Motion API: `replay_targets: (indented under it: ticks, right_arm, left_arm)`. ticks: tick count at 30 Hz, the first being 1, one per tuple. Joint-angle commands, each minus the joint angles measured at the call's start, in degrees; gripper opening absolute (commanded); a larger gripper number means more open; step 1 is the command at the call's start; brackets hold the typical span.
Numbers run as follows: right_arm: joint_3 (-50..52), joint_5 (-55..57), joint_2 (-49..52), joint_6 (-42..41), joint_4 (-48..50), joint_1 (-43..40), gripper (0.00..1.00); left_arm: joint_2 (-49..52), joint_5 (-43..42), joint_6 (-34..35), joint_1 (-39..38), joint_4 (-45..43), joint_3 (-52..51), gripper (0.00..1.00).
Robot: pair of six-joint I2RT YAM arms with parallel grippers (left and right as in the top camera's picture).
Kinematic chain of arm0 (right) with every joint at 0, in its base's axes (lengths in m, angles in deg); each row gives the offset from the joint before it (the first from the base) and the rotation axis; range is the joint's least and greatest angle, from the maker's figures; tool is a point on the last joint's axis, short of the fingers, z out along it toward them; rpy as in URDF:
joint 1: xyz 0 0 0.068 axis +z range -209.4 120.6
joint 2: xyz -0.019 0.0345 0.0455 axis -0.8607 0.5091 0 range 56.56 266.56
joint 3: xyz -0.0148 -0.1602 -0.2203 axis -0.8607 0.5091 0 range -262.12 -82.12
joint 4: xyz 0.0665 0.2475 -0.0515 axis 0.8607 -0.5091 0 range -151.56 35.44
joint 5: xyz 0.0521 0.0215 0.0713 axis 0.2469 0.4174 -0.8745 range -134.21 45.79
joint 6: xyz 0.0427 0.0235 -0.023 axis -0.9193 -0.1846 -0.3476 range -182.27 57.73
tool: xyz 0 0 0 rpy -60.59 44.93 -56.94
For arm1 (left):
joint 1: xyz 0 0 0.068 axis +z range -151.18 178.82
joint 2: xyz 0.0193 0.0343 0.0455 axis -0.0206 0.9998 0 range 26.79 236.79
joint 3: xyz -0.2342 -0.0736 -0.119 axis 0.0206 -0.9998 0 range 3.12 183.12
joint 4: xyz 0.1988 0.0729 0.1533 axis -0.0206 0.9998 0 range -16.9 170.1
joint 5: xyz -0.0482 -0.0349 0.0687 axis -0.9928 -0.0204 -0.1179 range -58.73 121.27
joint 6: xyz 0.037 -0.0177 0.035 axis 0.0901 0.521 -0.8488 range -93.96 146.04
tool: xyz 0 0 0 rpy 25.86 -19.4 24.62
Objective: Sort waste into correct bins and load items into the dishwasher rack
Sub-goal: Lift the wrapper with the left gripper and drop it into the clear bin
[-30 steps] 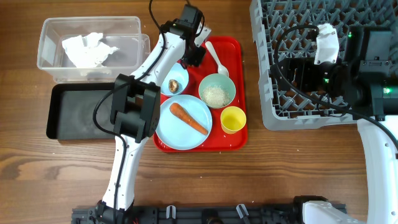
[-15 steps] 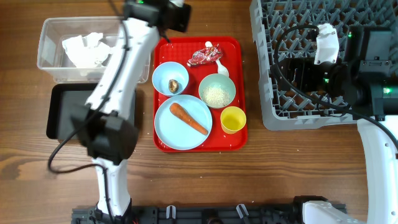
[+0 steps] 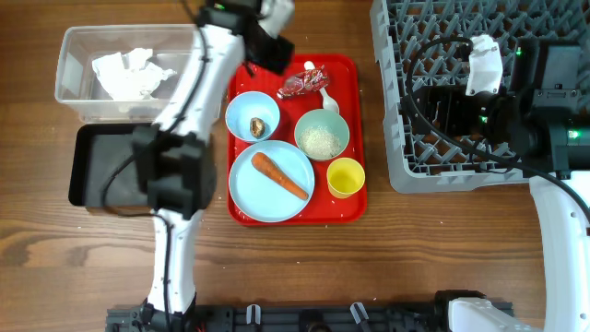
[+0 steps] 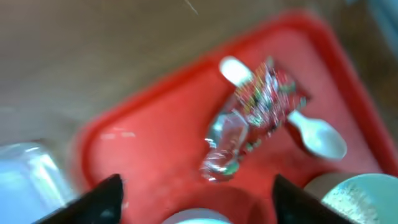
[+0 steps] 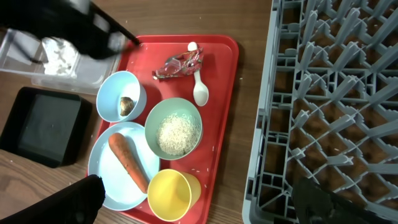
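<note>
The small red wrapper (image 3: pixel 302 85) (image 4: pixel 252 115) lies crumpled across the white plastic spoon (image 3: pixel 324 92) (image 4: pixel 318 135) at the back of the red tray (image 3: pixel 355 207). My left gripper (image 3: pixel 275 53) (image 4: pixel 199 202) hovers open just behind-left of it, holding nothing. One teal bowl (image 3: pixel 253 117) holds a brown lump, another (image 3: pixel 322 136) holds rice. The carrot (image 3: pixel 279 176) lies on the blue plate (image 3: pixel 258 194), beside the yellow cup (image 3: pixel 346 177). My right gripper (image 3: pixel 431 103) (image 5: pixel 199 205) stands open over the grey rack's (image 3: pixel 479 55) left edge.
The clear tub (image 3: pixel 180 51) at the back left holds a crumpled white tissue (image 3: pixel 129 72). The black tray (image 3: pixel 106 166) sits in front of it. Loose rice grains dot the red tray near the cup.
The left gripper left the wrapper on the tray, swung up and left, then came back towards it and opened. The right arm is unmoved.
</note>
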Motion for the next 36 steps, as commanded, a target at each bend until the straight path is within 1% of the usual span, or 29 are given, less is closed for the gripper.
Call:
replay_targets:
  ticks: [1, 5, 11, 13, 15, 18, 20, 21, 22, 24, 26, 28, 29, 32, 36]
  right_arm:
    - [-0.9, -0.8, 0.4, -0.7, -0.1, -0.2, 1.00]
    - [-0.9, -0.7, 0.4, -1.6, -0.1, -0.2, 1.00]
    - [-0.9, -0.7, 0.4, -1.6, -0.1, -0.2, 1.00]
    - [-0.9, -0.7, 0.4, -1.6, -0.1, -0.2, 1.00]
    - [-0.9, -0.7, 0.4, -1.6, -0.1, -0.2, 1.00]
    - [-0.9, -0.7, 0.4, -1.6, -0.1, -0.2, 1.00]
    - [-0.9, -0.7, 0.4, -1.6, -0.1, -0.2, 1.00]
    - [-0.9, -0.7, 0.4, -1.6, -0.1, -0.2, 1.00]
    - [-0.9, -0.7, 0.4, -1.6, -0.1, -0.2, 1.00]
    - [-0.9, -0.7, 0.4, -1.6, -0.1, -0.2, 1.00]
    - [-0.9, -0.7, 0.4, -1.6, -0.1, -0.2, 1.00]
    - [-0.9, -0.7, 0.4, -1.6, -0.1, -0.2, 1.00]
    - [-0.9, -0.7, 0.4, -1.6, 0.0, -0.2, 1.00]
    - [-0.9, -0.7, 0.4, -1.6, 0.0, -0.2, 1.00]
    - [-0.9, -0.7, 0.4, -1.6, 0.0, -0.2, 1.00]
  left_arm:
    - [4.3, -1.6, -8.7, -3.3, 0.4, -0.2, 0.88]
    - [7.4, 2.2, -9.0, -5.0, -1.2, -0.2, 0.90]
    - [10.3, 2.6, -8.9, -5.2, -3.4, -0.2, 0.92]
    - [11.2, 3.7, -8.4, -5.0, -4.3, -0.2, 0.96]
    - [12.0, 4.1, -7.8, -4.7, -5.0, -0.2, 0.97]
    - [13.2, 4.1, -7.8, -4.5, -5.2, -0.2, 0.98]
    - [13.8, 4.1, -7.8, -4.4, -5.2, -0.2, 0.96]
    - [13.9, 4.1, -7.8, -4.4, -5.2, -0.2, 0.92]
    - [14.0, 4.1, -7.8, -4.4, -5.2, -0.2, 0.87]
    - [14.0, 4.1, -7.9, -4.4, -5.3, -0.2, 0.68]
    - [14.0, 4.1, -7.8, -4.5, -5.5, -0.2, 0.38]
    - [14.0, 4.1, -7.8, -4.5, -5.6, -0.2, 0.11]
    - [14.0, 4.1, -7.5, -4.5, -5.5, -0.2, 0.04]
    - [13.0, 4.6, -3.4, -4.4, -5.4, -0.1, 0.04]
    - [9.0, 4.7, 4.9, -3.9, -4.0, 1.2, 0.04]
